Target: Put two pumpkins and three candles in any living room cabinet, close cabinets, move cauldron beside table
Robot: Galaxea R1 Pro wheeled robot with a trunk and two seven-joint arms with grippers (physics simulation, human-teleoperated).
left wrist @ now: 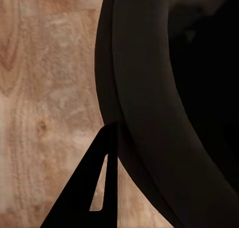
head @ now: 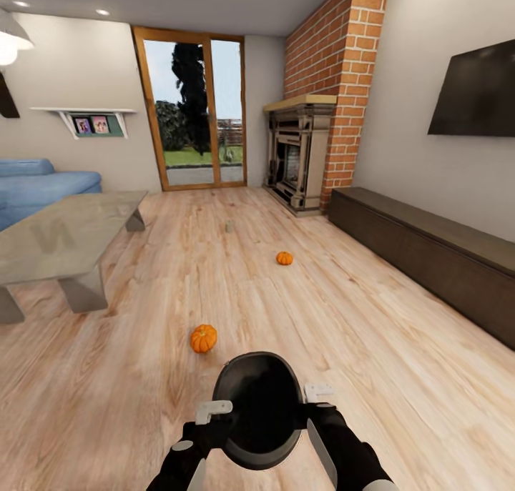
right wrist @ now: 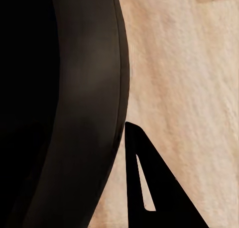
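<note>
**Black cauldron carried between both arms over a living-room floor**

At the far left of the head view a blue upholstered sofa (head: 36,187) sits under a white wall shelf with small framed pictures (head: 89,121). In front of it, at middle left, stands a pale grey low table with thick slab legs (head: 68,237).

Left of centre, a tall wood-framed glass door (head: 192,105) fills the back wall. Below it on the light wooden plank floor (head: 143,377), the larger round orange ribbed pumpkin (head: 203,338) lies in the lower middle of the frame, just above the round black cauldron (head: 257,412). A small greyish upright object (head: 229,226), too small to identify, stands farther back near the door.

The cauldron sits at bottom centre, between the two arms. The left gripper (head: 212,408) meets its rim on the left side; in the left wrist view one dark finger (left wrist: 94,188) lies against the cauldron's outer wall (left wrist: 144,113), and the other finger is hidden, so whether it clamps cannot be told. The right gripper (head: 318,392) meets the opposite rim; the right wrist view likewise gives one finger (right wrist: 149,188) just beside the wall (right wrist: 84,113), its grip uncertain.

Right of centre, the smaller orange pumpkin (head: 285,258) rests on the floor, well apart from the first. Behind it rises a red brick chimney with a stone fireplace (head: 304,155). Along the right wall runs the long, low dark brown wooden cabinet (head: 429,251), its fronts shut, beneath a black wall-mounted television (head: 476,91).
</note>
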